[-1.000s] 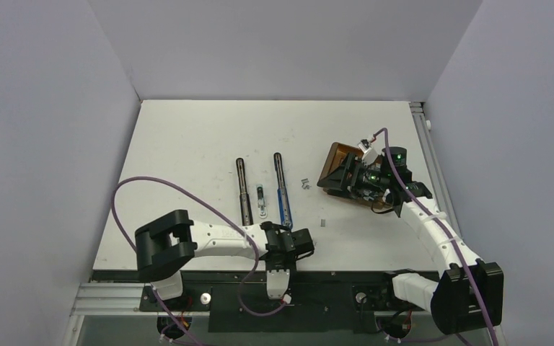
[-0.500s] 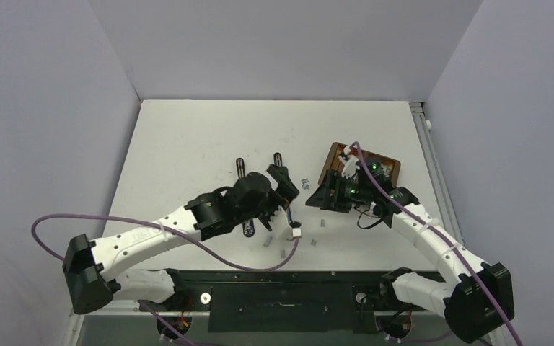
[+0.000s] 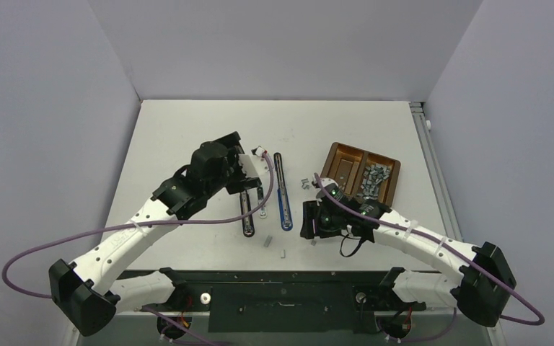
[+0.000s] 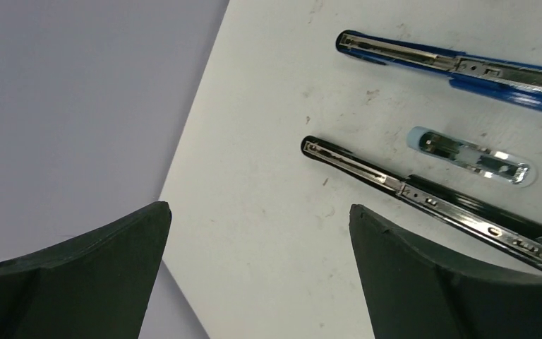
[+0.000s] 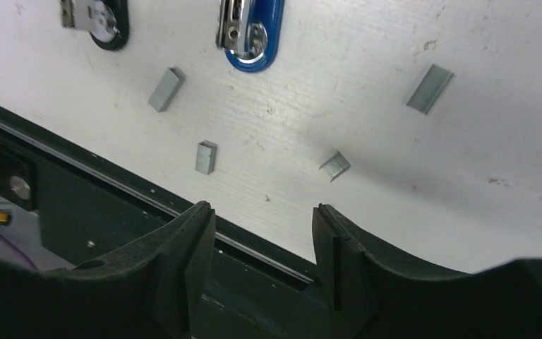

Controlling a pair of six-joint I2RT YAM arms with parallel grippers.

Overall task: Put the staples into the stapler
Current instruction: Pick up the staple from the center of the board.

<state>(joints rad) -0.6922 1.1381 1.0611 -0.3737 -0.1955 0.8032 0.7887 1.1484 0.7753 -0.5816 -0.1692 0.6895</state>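
Note:
Two staplers lie opened flat side by side, a black stapler [image 3: 245,209] [image 4: 423,194] and a blue stapler [image 3: 282,194] [image 4: 466,67]. Loose staples [image 3: 267,241] [image 5: 166,90] lie near the front edge, with others [image 5: 335,166] [image 5: 430,88] close by. My left gripper [image 3: 223,148] [image 4: 259,207] hangs wide open high over the table, left of the staplers' far tips. My right gripper [image 3: 310,229] [image 5: 262,207] is open and holds nothing. It hovers low over the front edge, just short of the nearest staple strip.
A brown two-compartment tray [image 3: 346,153] at the right holds a heap of staples [image 3: 374,179] in its right half. A small clear stapler part [image 3: 261,200] [image 4: 476,155] lies between the two staplers. Black rail [image 5: 113,219] runs along the front edge. Purple cables trail from both arms.
My left arm swung from the near edge out over the staplers' far ends, its gripper now wide open. My right arm left the tray and came down toward the front edge. More staples lie loose there.

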